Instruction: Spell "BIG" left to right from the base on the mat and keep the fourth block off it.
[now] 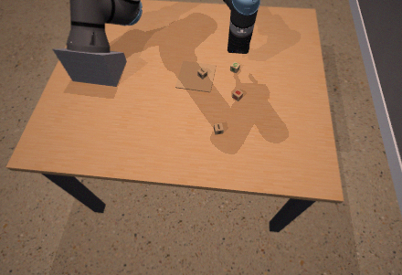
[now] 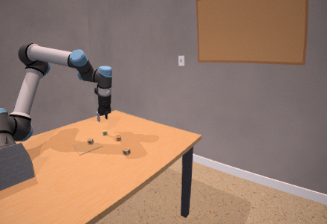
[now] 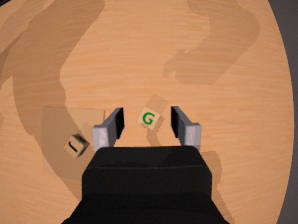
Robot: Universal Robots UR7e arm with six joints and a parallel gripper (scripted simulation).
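Overhead, the gripper (image 3: 147,125) hangs with its 2 fingers spread fully wide, holding and touching nothing. Below, the table (image 1: 137,124) carries 1 mat (image 1: 189,83) off to one side of the fingers. Of 4 blocks, the green G block (image 3: 148,119) lies directly beneath the gap; 1 block (image 1: 202,73) sits on the mat, the red-lettered block (image 1: 238,94) and another block (image 1: 218,128) lie apart.
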